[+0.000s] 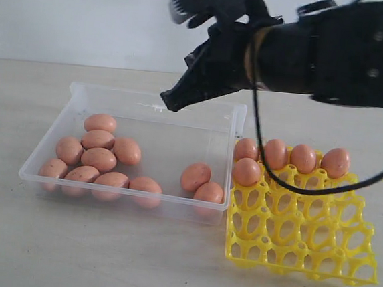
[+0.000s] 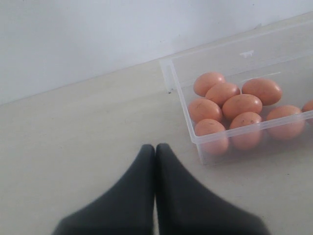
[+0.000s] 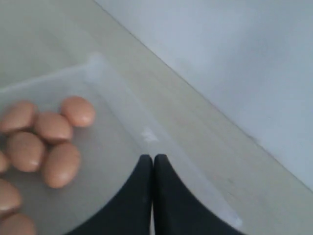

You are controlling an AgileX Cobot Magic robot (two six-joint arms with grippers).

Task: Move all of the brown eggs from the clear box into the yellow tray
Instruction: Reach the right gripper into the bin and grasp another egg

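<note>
Five smooth orange-brown eggs [image 1: 276, 153] are sitting in the square yellow lattice tray [image 1: 296, 228]. Eleven are waiting in the shallow clear plastic box [image 1: 172, 138] (the black right claw [image 1: 171, 103] is hovering above, pressed together, empty).

Pale beige tabletop [image 1: 8, 248] against a plain white wall [image 1: 69, 12], soft even light throughout

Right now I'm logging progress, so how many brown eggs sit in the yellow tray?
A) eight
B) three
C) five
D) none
C: in the exterior view, four brown eggs fill the back row of the yellow tray, and a fifth sits in the next row, at the end beside the clear box.
</note>
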